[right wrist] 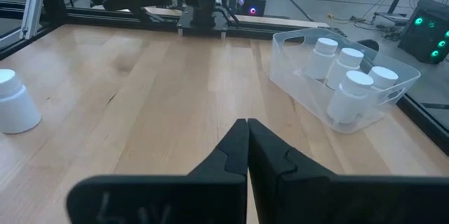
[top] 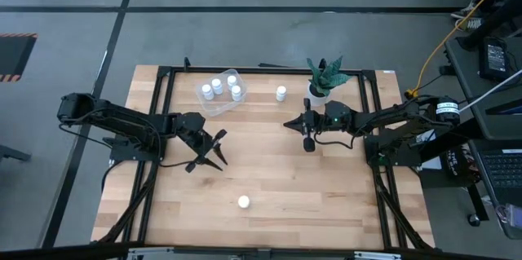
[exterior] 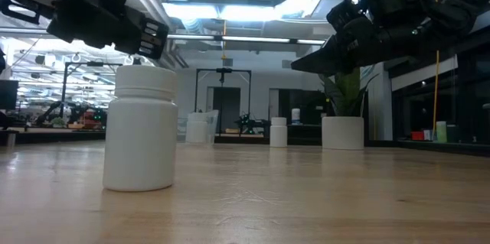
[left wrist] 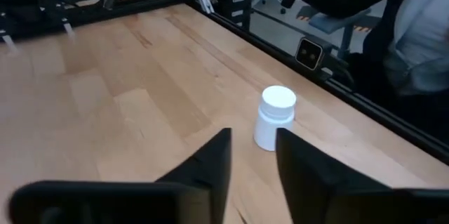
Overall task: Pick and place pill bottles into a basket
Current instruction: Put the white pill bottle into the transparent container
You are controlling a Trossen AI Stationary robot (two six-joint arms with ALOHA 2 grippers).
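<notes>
Toward six o'clock on the worktop [top: 269, 170], one pill bottle [top: 243, 202] stands alone. Your left hand [top: 214, 152], fingers parted and empty, should straddle it squarely before clenching. Right hand [top: 307, 135] waits clenched; basket [top: 220, 93] sits at eleven.

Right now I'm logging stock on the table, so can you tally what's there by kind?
Pill bottles in the basket: 4, e.g.
Pill bottles loose on the table: 2
Basket: 1
Potted plant: 1
Total: 8
</notes>
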